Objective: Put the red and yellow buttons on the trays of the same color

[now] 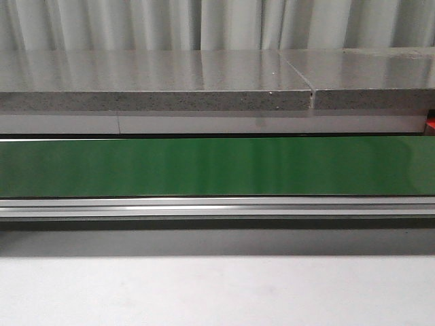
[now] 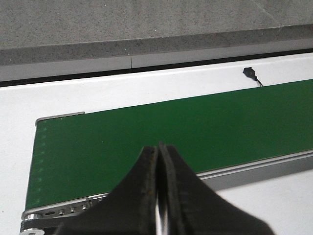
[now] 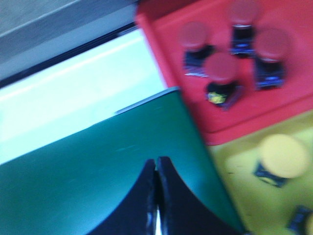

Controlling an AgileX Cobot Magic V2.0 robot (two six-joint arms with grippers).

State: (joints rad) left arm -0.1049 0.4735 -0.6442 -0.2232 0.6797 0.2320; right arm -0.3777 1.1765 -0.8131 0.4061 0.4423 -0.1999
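In the right wrist view a red tray (image 3: 166, 58) holds several red buttons (image 3: 222, 68) on black bases, and beside it a yellow tray (image 3: 234, 171) holds a yellow button (image 3: 283, 155). My right gripper (image 3: 156, 160) is shut and empty over the green belt (image 3: 98, 166), beside the trays. My left gripper (image 2: 159, 146) is shut with nothing in it, above the other end of the green belt (image 2: 171, 132). The front view shows the bare belt (image 1: 217, 166) and a corner of the red tray, but no button or gripper.
A grey stone ledge (image 1: 156, 85) runs behind the belt. An aluminium rail (image 1: 217, 207) borders the belt's near side, with white table (image 1: 204, 292) in front. A small black fitting (image 2: 250, 73) sits on the white surface past the belt.
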